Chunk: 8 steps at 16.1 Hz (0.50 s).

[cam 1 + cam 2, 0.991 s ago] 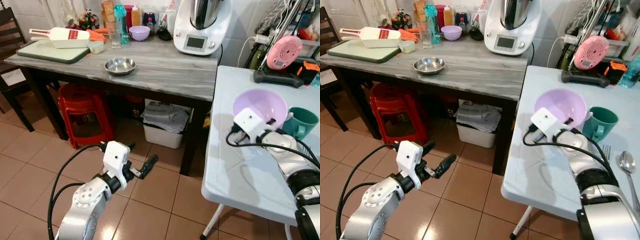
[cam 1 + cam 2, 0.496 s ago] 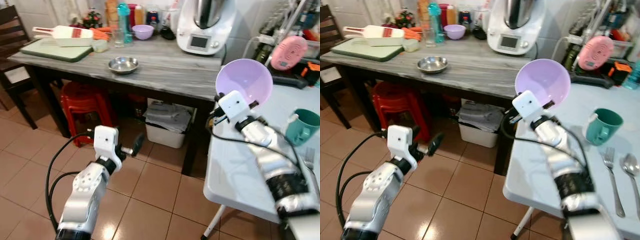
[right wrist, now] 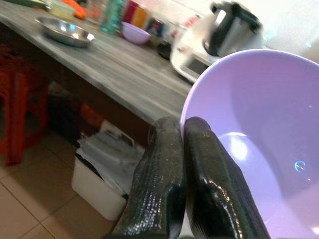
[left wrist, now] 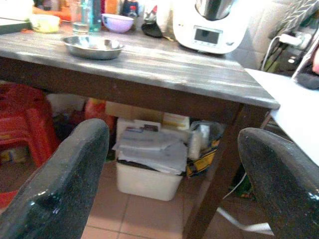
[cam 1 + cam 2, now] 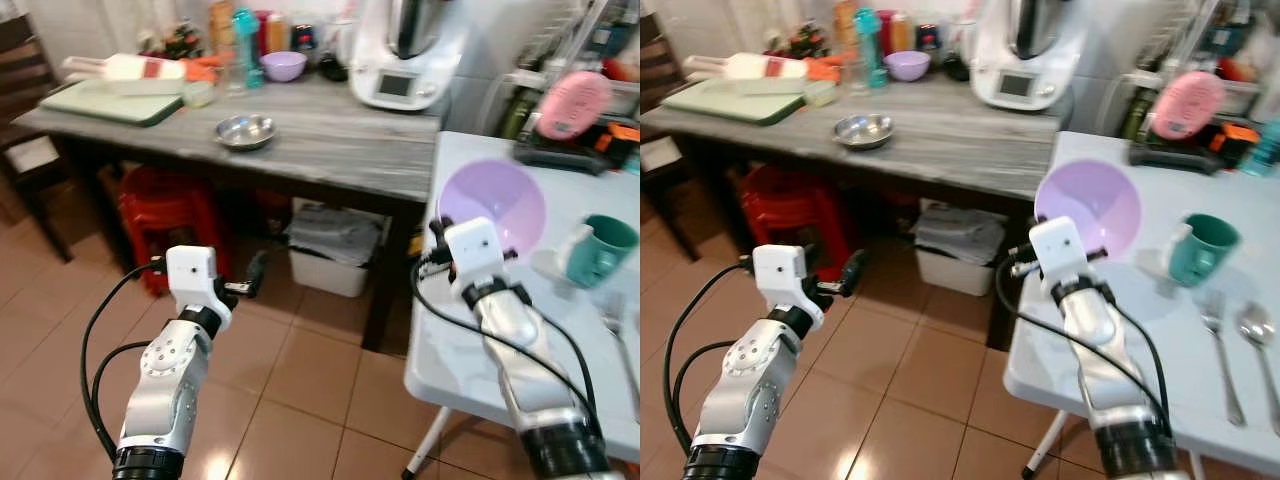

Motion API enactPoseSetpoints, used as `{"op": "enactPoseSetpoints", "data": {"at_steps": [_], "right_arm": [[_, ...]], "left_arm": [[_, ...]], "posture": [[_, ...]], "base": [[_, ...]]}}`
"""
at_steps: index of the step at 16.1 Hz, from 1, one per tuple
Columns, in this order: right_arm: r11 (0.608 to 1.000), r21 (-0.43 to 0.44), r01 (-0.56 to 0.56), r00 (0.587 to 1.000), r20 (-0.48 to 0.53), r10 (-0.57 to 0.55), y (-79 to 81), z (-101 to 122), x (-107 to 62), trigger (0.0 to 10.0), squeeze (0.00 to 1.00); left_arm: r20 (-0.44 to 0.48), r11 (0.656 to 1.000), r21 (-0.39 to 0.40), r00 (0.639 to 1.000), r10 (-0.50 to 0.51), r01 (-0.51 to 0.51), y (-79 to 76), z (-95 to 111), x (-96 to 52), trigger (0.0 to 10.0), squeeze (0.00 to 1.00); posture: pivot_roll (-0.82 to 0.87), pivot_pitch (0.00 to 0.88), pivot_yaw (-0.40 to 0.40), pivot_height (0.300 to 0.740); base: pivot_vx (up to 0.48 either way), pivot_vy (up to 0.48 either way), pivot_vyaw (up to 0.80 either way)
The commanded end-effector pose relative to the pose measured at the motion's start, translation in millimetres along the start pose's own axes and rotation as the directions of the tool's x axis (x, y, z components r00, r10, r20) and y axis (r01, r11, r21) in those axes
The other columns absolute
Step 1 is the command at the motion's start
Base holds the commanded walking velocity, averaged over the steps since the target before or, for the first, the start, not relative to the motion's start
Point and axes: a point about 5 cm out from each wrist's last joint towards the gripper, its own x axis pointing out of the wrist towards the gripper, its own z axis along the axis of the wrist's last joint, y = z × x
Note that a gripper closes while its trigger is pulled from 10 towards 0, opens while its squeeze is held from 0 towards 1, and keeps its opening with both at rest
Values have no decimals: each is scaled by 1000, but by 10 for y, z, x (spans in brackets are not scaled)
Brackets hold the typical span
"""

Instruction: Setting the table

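Above the white table's (image 5: 470,350) near edge, the right gripper (image 3: 182,130) pinches the rim of the lilac bowl (image 5: 493,207), a green mug (image 5: 600,250) just beyond, while the left gripper (image 4: 174,164) hangs spread wide over the floor

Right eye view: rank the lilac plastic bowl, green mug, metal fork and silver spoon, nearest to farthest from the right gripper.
1. Lilac plastic bowl, pinched at its rim by the right gripper.
2. Green mug, just right of the bowl.
3. Metal fork, farther right on the white table.
4. Silver spoon, beside the fork, outermost.
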Motion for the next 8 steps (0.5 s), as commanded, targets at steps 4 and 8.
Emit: {"op": "enactPoseSetpoints", "data": {"at_steps": [4, 8], "right_arm": [[999, 3, 41, 999, 9, -41, -78, 76, -66, 10000, 0], [998, 8, 63, 998, 12, -63, -107, 99, -78, 10000, 0]], "left_arm": [[3, 999, -20, 1000, -29, 29, -97, -14, 56, 10000, 0], [-3, 999, -23, 999, -33, 33, -103, -46, 43, 10000, 0]], "posture": [[-44, 0, -13, 740], [-43, 0, -15, 740]], "base": [[0, 255, -723], [0, 255, 0]]}}
